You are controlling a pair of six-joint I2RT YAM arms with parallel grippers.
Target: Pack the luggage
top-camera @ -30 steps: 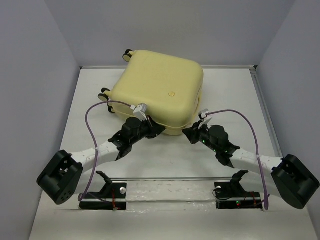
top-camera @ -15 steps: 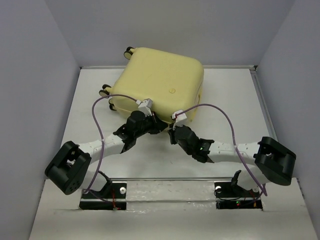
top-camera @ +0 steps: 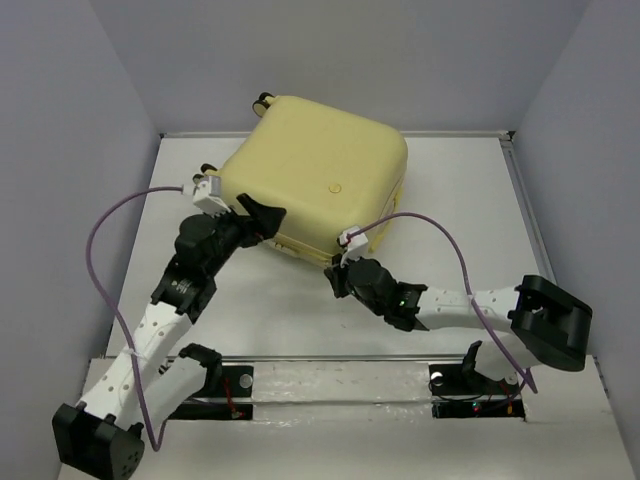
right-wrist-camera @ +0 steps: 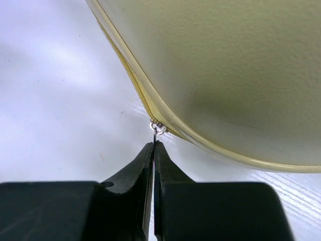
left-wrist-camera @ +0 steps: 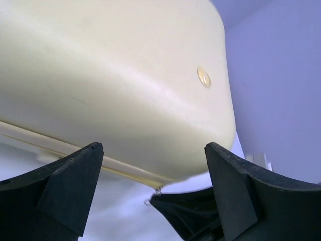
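The luggage [top-camera: 320, 170] is a pale-yellow hard-shell case lying closed on the white table, wheels [top-camera: 263, 100] at its far left. My left gripper [top-camera: 256, 222] stands open at its near left side, fingers wide apart and the shell [left-wrist-camera: 125, 75] just ahead of them. In the left wrist view the gripper [left-wrist-camera: 153, 146] holds nothing. My right gripper [top-camera: 338, 279] sits at the near corner. In the right wrist view the gripper [right-wrist-camera: 153, 144] is shut on the small metal zipper pull [right-wrist-camera: 158, 129] at the luggage's zip seam [right-wrist-camera: 135, 83]. The pull [left-wrist-camera: 159, 191] also shows from the left wrist.
Grey walls [top-camera: 90, 150] close in the table on the left, back and right. A metal rail with the arm mounts [top-camera: 330, 385] runs along the near edge. Purple cables [top-camera: 110, 225] loop off both arms. White table [top-camera: 450, 200] shows to the right of the luggage.
The left arm swung out to the left and its gripper opened. The right gripper stayed shut at the zip pull, shifting slightly left. The luggage turned a little.
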